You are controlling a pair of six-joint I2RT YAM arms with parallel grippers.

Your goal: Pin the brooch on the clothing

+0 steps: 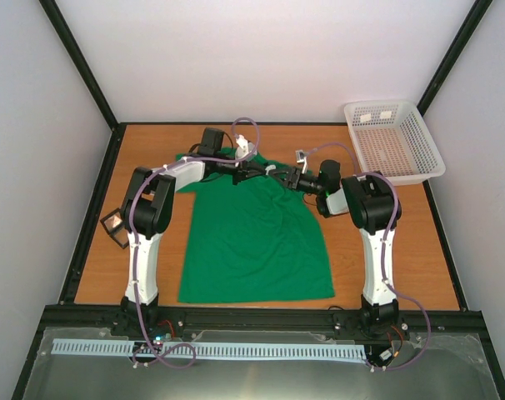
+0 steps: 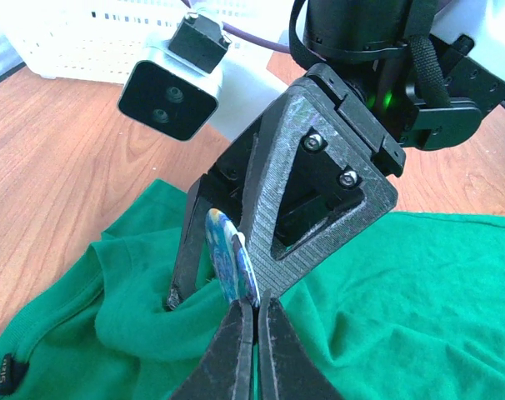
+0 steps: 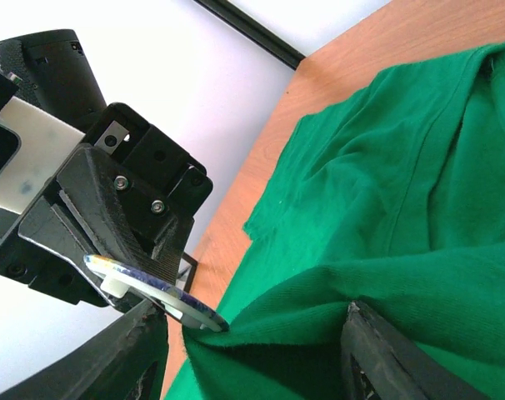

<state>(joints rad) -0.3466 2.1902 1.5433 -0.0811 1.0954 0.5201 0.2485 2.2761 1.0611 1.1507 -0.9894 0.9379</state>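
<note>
The green T-shirt [image 1: 252,242] lies flat on the wooden table, collar at the far end. Both grippers meet over its upper part. My left gripper [image 1: 252,169] is shut, its tips [image 2: 254,307] pinching the lower edge of the small blue round brooch [image 2: 232,260], held on edge against the cloth. In the right wrist view the brooch [image 3: 152,292] is a thin disc touching a raised fold of the shirt [image 3: 402,167]. My right gripper [image 1: 275,174] is opening, with that fold loose between its two fingers [image 3: 377,358], which stand apart. The dark collar label [image 2: 9,372] shows at the lower left.
A white mesh basket [image 1: 394,142] stands at the back right corner. A small black square-framed case [image 1: 115,225] lies at the table's left edge beside the left arm. Black frame rails border the table.
</note>
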